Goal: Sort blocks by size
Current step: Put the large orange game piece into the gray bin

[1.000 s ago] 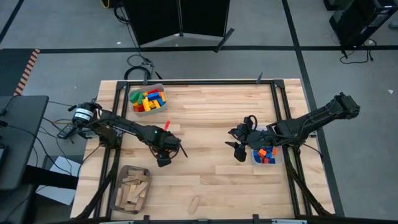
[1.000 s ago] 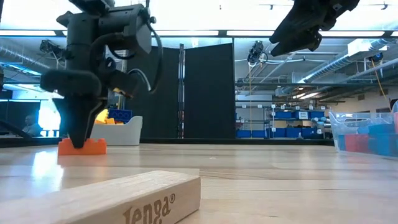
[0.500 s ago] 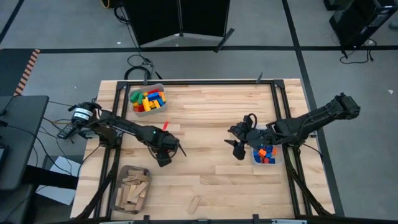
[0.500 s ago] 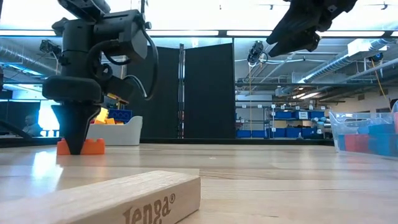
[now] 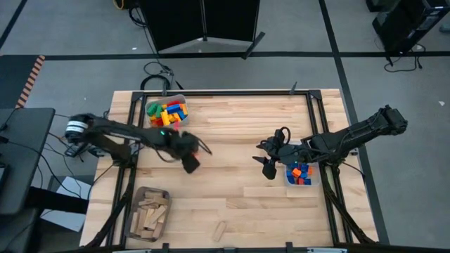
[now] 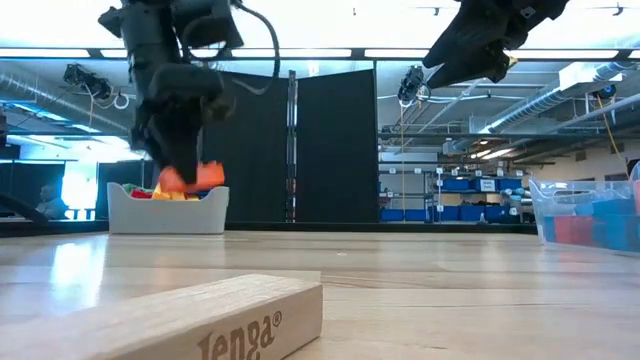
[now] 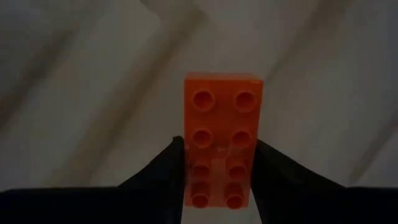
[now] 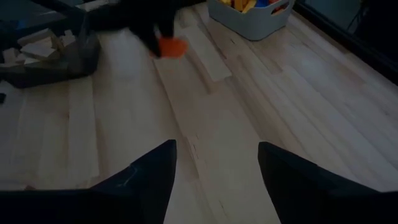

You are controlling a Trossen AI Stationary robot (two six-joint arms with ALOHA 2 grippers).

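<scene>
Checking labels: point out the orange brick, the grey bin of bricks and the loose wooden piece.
orange brick (image 7: 222,137): left wrist view, studded top face.
grey bin (image 5: 162,124): high view, near rim.
wooden piece (image 6: 180,320): low view, front side face.

I see a glossy orange plastic brick (image 7: 223,138) between matt black fingers (image 7: 158,174), a pale wood-plank worktop (image 5: 239,140) with a smooth sheen, and a plain wooden block (image 6: 170,320), matt-faced.

Orange eight-stud brick (image 7: 222,138) off the table, pinched between the left end effector (image 7: 217,171) fingers
</scene>
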